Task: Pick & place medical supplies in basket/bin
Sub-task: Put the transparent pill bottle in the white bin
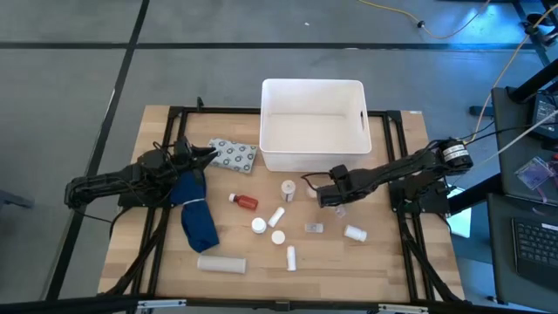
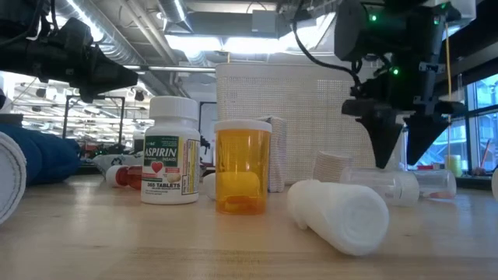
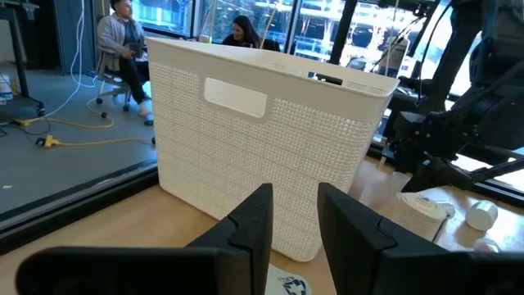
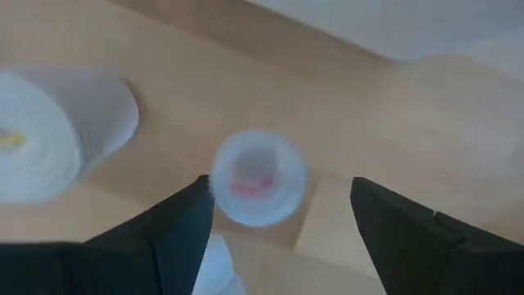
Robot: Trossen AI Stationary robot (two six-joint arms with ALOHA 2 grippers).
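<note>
Wooden table (image 1: 131, 235) with medical supplies

Holds white basket (image 1: 312, 122), blue cloth (image 1: 196, 214), dotted blister pack (image 1: 234, 154), red bottle (image 1: 245, 201), several white bottles (image 1: 258, 226).

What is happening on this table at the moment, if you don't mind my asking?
The two-armed robot is sorting medical supplies into the white bin, which looks empty so far. The right gripper hangs open just above a small clear vial lying in front of the bin. The left gripper sits over the blister pack, holding nothing visible. Bottles and tubes lie scattered across the table.
</note>
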